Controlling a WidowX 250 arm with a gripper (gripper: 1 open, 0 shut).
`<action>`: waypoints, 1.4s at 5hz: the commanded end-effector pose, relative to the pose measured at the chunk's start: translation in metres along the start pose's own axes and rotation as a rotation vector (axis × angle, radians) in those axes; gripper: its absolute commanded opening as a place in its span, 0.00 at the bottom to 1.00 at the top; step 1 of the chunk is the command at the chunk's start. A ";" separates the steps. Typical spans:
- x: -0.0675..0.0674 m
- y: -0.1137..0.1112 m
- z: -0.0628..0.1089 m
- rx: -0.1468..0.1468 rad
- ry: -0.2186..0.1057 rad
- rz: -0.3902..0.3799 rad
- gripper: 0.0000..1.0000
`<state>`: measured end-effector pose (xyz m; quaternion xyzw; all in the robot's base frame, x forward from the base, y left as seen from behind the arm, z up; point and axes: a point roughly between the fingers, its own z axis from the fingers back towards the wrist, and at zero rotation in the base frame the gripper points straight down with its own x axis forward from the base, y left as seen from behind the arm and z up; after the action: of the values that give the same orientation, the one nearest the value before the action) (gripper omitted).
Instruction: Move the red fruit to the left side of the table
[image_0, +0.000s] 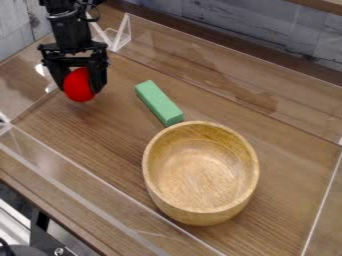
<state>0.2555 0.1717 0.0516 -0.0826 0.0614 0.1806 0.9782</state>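
Wooden bowl (201, 171), round, light, upright. Green block (158, 102) lies just up-left of bowl, apart, angled diagonally.

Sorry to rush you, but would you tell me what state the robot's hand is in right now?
Hand: fingers closed on the red fruit near the table's left end.

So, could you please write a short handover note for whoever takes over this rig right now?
Gripper: jaws closed, pointing down, gripping the red fruit; whether the fruit rests on the wood cannot be told.
Red fruit: at the left side of the table, beside the green block; wooden bowl sits nearer the camera.
Done: fruit carried left, not yet released.
Left: open the jaws, lift the gripper clear and confirm the fruit stays.
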 end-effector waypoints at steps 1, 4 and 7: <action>0.007 -0.002 0.016 0.023 -0.048 -0.019 1.00; 0.003 -0.010 0.025 0.014 -0.044 -0.036 1.00; -0.002 -0.016 0.037 -0.005 -0.046 -0.045 1.00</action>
<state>0.2541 0.1594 0.0629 -0.1031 0.0803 0.1699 0.9767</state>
